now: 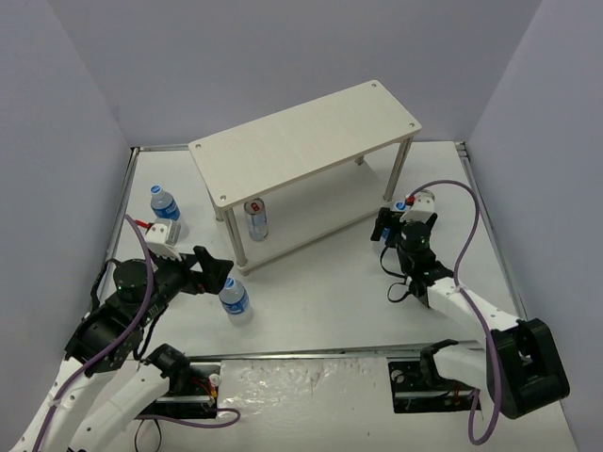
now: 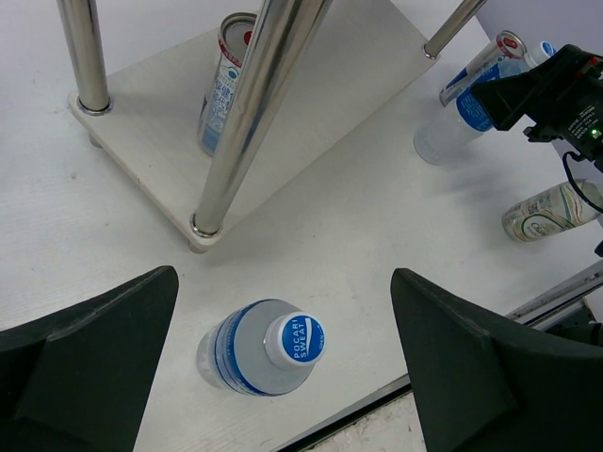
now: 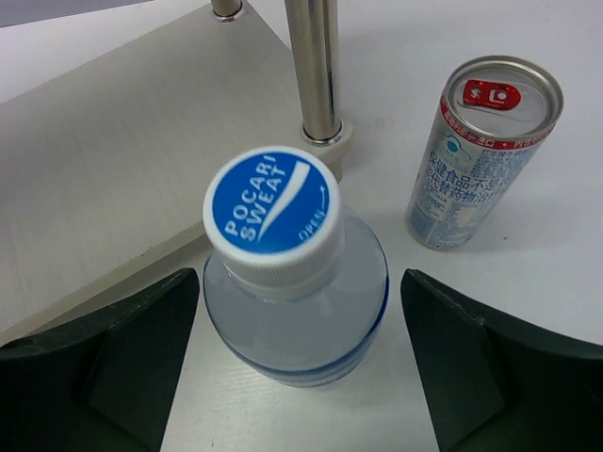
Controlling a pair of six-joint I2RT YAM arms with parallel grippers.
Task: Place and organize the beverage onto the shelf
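A small clear bottle with a blue label (image 2: 268, 347) stands upright on the table between the spread fingers of my left gripper (image 2: 285, 311), untouched; it also shows in the top view (image 1: 234, 298). My right gripper (image 3: 301, 292) is open around a second upright bottle (image 3: 292, 282) without touching it. A silver red-topped can (image 3: 480, 155) stands just right of it. The pale wood shelf (image 1: 301, 141) stands at the centre, with one can (image 1: 255, 218) upright on its lower board. A third bottle (image 1: 165, 205) stands at the far left.
Chrome shelf legs (image 2: 254, 113) rise close ahead of my left gripper, and one leg (image 3: 316, 66) stands just behind the right bottle. Another can (image 2: 551, 209) stands upright near the right arm. Grey walls enclose the table.
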